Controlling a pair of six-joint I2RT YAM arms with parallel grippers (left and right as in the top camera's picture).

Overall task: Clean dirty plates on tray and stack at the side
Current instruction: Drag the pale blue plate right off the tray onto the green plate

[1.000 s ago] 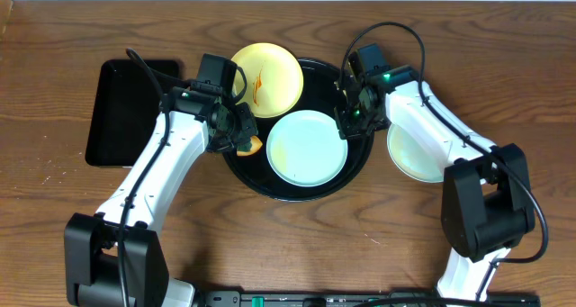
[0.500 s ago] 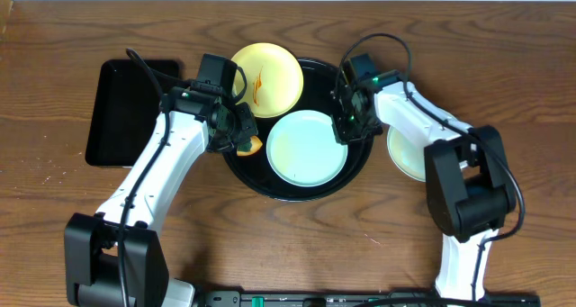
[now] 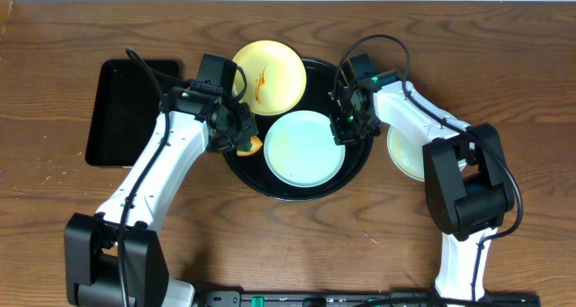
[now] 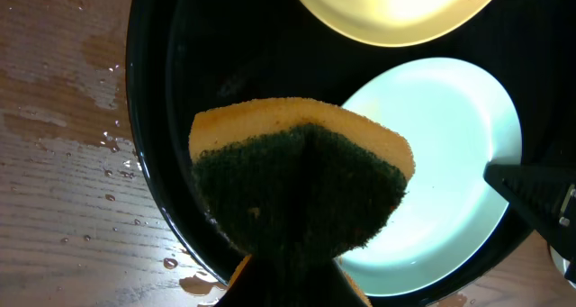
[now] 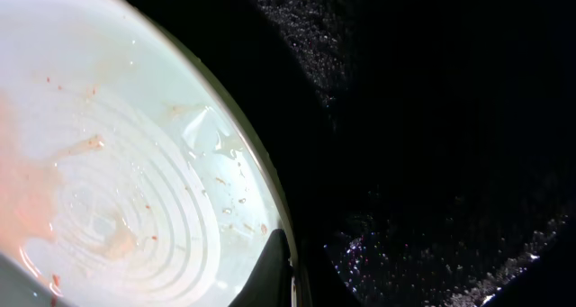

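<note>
The round black tray [image 3: 358, 163] holds a light blue plate [image 3: 306, 148] with a faint orange smear. A pale yellow plate [image 3: 267, 77] with an orange-brown smear leans over the tray's far left rim. My left gripper [image 3: 241, 138] is shut on a yellow and green sponge [image 3: 250, 146], held over the tray's left side, next to the blue plate. In the left wrist view the sponge [image 4: 301, 172] hangs above the tray [image 4: 148, 118], beside the blue plate [image 4: 450, 154]. My right gripper [image 3: 349, 122] is closed on the blue plate's right rim [image 5: 117, 163], one finger [image 5: 277, 271] on it.
A third pale plate [image 3: 407, 156] lies on the table right of the tray, partly under my right arm. A rectangular black tray [image 3: 126, 113] sits at the left. Water drops [image 4: 112, 145] and a brown puddle wet the wood beside the round tray.
My right gripper moved slightly left and down onto the blue plate's right rim, and the right arm's elbow swung inward. The left arm and sponge stayed put.
</note>
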